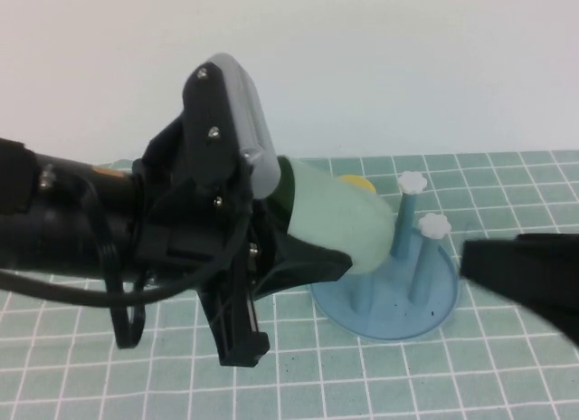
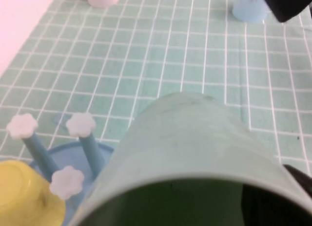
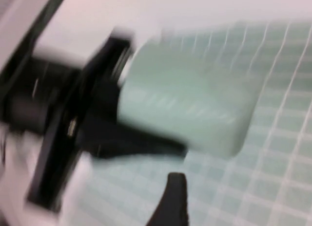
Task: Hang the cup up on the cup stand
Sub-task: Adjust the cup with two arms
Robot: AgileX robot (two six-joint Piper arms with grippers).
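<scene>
Left end effector [image 1: 312, 248] clamps cup [image 1: 348, 225] sideways, aiming at cup stand [image 1: 398, 298] pegs; right end effector [image 1: 470, 257] wide, moving at worktop's right edge.

A green mat [image 1: 507, 366] with a white grid of squares covers the table. On the far side stands a plain white wall [image 1: 407, 58]. The light is soft and even, without strong shadows.
</scene>
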